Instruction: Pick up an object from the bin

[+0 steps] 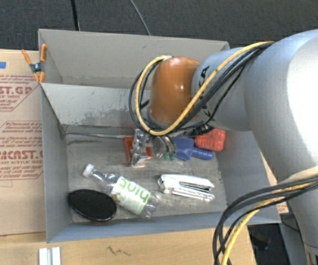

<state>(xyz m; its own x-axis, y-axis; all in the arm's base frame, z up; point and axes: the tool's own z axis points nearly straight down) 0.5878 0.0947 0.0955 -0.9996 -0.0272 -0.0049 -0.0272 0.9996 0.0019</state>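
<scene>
**A:** What took up the most room?

**B:** The arm (pixel 269 93), pale grey and bulky, lay across the right side, with yellow and black cables (pixel 203 93) looped round its orange cover (pixel 170 90). Under it sat the grey metal bin (pixel 54 159).

**A:** And inside the bin?

**B:** Along the near edge lay a clear plastic bottle (pixel 127 192) on its side, with a green label and its cap pointing to the left. Right of it, a little apart, lay a white stapler-like thing (pixel 185 185), flat on the floor. A black oval disc (pixel 91 205) rested in the near left corner, touching the bottle.

**A:** Farther back?

**B:** A blue plastic thing (pixel 191 149) lay toward the back, with a red block (pixel 212 139) just beside it on the right (both partly under the arm).

**A:** Where was the gripper?

**B:** The gripper (pixel 141 154) was low over the floor in the middle of the bin, toward the back. A small orange-red piece (pixel 129 149) lay just at its left side.

**A:** Was it clamped on that piece?

**B:** I could not tell whether it was spread or closed, nor whether the piece was held or only beside it.
</scene>
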